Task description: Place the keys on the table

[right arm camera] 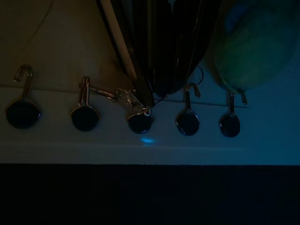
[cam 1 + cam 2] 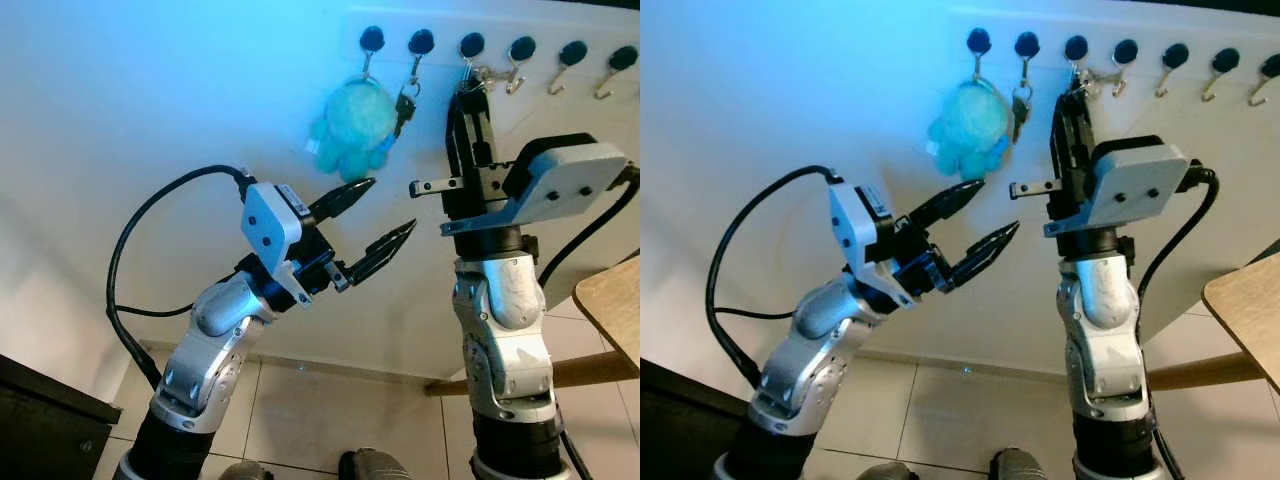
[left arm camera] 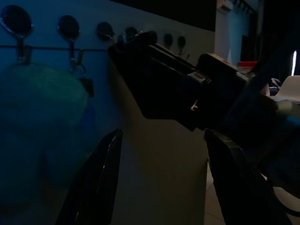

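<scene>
Nearest: left tool (image 2: 385,222) is raised at mid-height, two black fingers spread wide and holding nothing, tips aimed up toward the wall. It sits below and just short of the fluffy turquoise plush keychain (image 2: 352,127), not touching it.

Right tool (image 2: 470,115) stands upright, fingers reaching up to the white wall rail of round black hooks (image 2: 560,30). Tips are right at the third hook from the left (image 2: 471,46). Right wrist view shows the fingertips against the small silver bunch of keys (image 1: 125,100) strung between that hook and its neighbour. Can't tell if the fingers are closed on the keys or only beside them; too dark, too head-on.

Far side: a dark key (image 2: 405,103) hangs from the second hook, beside the plush. Remaining hooks to the right look bare.

Light wooden table (image 2: 612,298) is a corner at the robot's right, low, well apart from the rail.

Step in hand, my read: picking, not placing. Keys are on the hook, nothing carried yet.

Next move calls for:
- confirm a pinch on the key bunch
- lift up and off the hook curl, not a straight pull out, or the ring snags
- then lower and swing right to the table, release over the top

Left arm looks spare for now; keep it off the plush.
</scene>
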Controlling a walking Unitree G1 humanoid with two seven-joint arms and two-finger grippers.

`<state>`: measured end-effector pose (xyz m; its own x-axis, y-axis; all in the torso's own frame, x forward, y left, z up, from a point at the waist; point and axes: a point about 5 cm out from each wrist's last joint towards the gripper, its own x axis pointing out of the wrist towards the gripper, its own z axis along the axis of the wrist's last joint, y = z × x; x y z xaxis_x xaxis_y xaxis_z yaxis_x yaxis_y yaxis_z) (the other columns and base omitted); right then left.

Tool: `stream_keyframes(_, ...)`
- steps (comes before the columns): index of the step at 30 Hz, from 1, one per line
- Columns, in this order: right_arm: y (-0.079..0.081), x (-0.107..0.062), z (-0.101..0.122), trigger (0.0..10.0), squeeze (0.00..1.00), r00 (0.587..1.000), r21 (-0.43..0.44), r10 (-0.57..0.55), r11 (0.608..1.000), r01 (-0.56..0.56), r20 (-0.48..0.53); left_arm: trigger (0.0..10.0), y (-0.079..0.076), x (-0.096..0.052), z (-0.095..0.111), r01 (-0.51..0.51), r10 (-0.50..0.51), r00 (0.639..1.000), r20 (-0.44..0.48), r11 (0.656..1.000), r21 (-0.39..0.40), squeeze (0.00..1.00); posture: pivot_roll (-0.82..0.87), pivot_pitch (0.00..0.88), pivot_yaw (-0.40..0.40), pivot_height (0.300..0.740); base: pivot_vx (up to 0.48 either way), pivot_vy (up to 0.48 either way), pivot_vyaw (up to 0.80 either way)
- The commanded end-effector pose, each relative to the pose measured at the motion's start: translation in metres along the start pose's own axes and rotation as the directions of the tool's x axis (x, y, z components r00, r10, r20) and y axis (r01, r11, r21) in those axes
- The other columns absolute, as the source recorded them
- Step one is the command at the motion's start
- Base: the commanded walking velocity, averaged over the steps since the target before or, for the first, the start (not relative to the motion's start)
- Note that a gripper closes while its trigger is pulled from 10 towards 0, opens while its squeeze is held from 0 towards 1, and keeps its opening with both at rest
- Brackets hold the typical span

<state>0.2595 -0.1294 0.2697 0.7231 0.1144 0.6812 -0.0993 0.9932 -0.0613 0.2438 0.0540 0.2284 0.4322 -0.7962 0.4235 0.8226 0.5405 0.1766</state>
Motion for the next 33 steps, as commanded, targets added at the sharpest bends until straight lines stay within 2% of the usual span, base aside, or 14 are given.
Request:
stream_keyframes(1, -0.004, -0.005, 0.002, 10.0, 0.00, 1.000, -0.019, -0.016, 1.000, 0.016, 0.007, 10.0, -0.002, -0.001, 0.001, 0.015, -0.015, 1.000, -0.005, 1.000, 0.015, 0.00, 0.02, 0.126, -0.008, 0.740, 0.000, 0.000, 0.00)
stream_keyframes(7, -0.006, -0.006, -0.002, 10.0, 0.00, 1.000, -0.042, -0.024, 0.999, 0.024, -0.014, 10.0, -0.001, 0.000, 0.001, 0.018, -0.018, 1.000, -0.006, 1.000, 0.017, 0.00, 0.03, 0.125, -0.007, 0.740, 0.000, 0.000, 0.00)
stream_keyframes(12, -0.012, 0.004, -0.003, 10.0, 0.00, 0.996, 0.002, -0.073, 0.997, 0.073, -0.044, 10.0, 0.000, 0.000, 0.001, 0.016, -0.016, 1.000, -0.008, 1.000, 0.021, 0.00, 0.03, 0.125, -0.008, 0.740, 0.000, 0.000, 0.00)
stream_keyframes(18, -0.015, 0.026, 0.017, 10.0, 0.00, 0.997, 0.017, -0.042, 0.999, 0.041, 0.062, 10.0, 0.000, 0.000, 0.001, 0.014, -0.014, 1.000, -0.009, 1.000, 0.026, 0.00, 0.03, 0.123, -0.008, 0.740, 0.000, 0.000, 0.00)
stream_keyframes(19, -0.015, 0.030, 0.022, 10.0, 0.59, 0.995, 0.007, -0.027, 1.000, 0.027, 0.091, 10.0, 0.000, 0.000, 0.001, 0.014, -0.014, 1.000, -0.009, 1.000, 0.027, 0.00, 0.03, 0.122, -0.008, 0.740, 0.000, 0.000, 0.00)
stream_keyframes(20, -0.014, 0.033, 0.025, 10.0, 1.00, 0.994, -0.003, -0.012, 1.000, 0.013, 0.111, 10.0, 0.000, 0.000, 0.001, 0.014, -0.013, 1.000, -0.008, 1.000, 0.027, 0.00, 0.03, 0.121, -0.008, 0.740, 0.000, 0.000, 0.00)
stream_keyframes(33, -0.011, 0.032, 0.024, 10.0, 1.00, 0.995, -0.011, 0.013, 1.000, -0.012, 0.095, 10.0, 0.000, 0.000, 0.002, 0.014, -0.014, 1.000, -0.008, 1.000, 0.027, 0.00, 0.03, 0.123, -0.008, 0.740, 0.000, 0.000, 0.00)
